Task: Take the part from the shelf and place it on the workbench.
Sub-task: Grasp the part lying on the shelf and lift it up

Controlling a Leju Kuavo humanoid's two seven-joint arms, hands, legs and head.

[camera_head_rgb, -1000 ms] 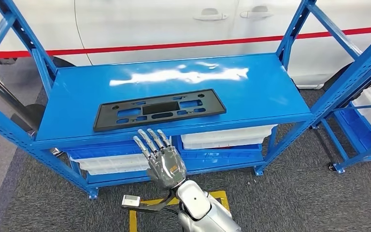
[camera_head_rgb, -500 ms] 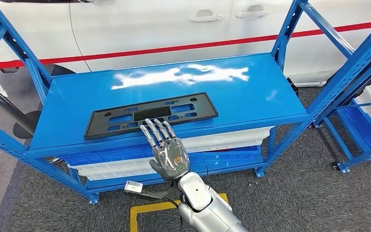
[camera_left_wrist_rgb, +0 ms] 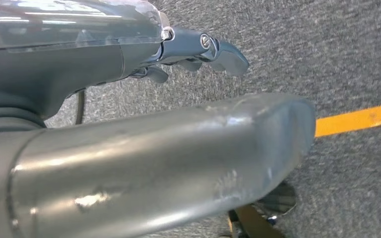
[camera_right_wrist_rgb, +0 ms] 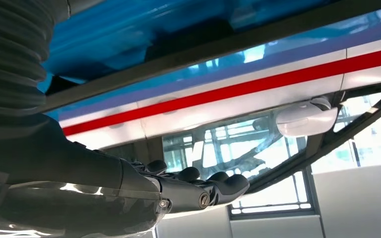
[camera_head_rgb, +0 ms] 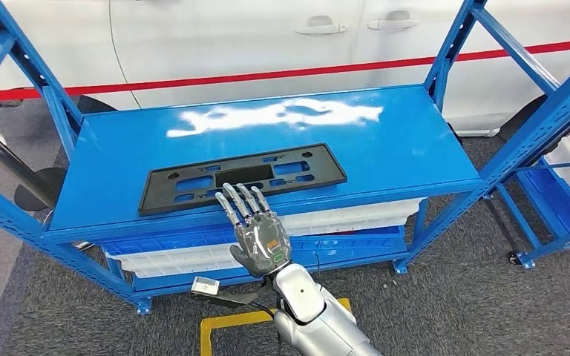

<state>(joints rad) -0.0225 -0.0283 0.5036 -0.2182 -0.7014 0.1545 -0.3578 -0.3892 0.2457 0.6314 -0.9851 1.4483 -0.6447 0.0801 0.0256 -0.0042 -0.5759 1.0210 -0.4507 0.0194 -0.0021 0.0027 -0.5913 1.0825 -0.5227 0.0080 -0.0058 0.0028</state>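
Note:
A flat black part (camera_head_rgb: 242,178), long, with several cut-outs, lies on the blue shelf top (camera_head_rgb: 393,141) near its front edge. My right hand (camera_head_rgb: 256,233) is raised in front of that edge, fingers straight and spread, holding nothing. Its fingertips (camera_head_rgb: 236,194) reach up to the part's front rim; I cannot tell if they touch it. In the right wrist view the dark fingers (camera_right_wrist_rgb: 213,187) stretch out above the shelf's top. My left hand (camera_left_wrist_rgb: 129,99) hangs over grey carpet, empty, its fingers (camera_left_wrist_rgb: 223,49) loosely extended.
White bins (camera_head_rgb: 349,213) sit on the lower shelf. A white car (camera_head_rgb: 267,37) with a red stripe stands behind the rack. Another blue rack (camera_head_rgb: 564,148) with white bins is at the right. Yellow tape (camera_head_rgb: 226,325) marks the carpet by my arm.
My right hand has moved forward a little, and its fingertips reach the part's front rim. The camera view has shifted slightly.

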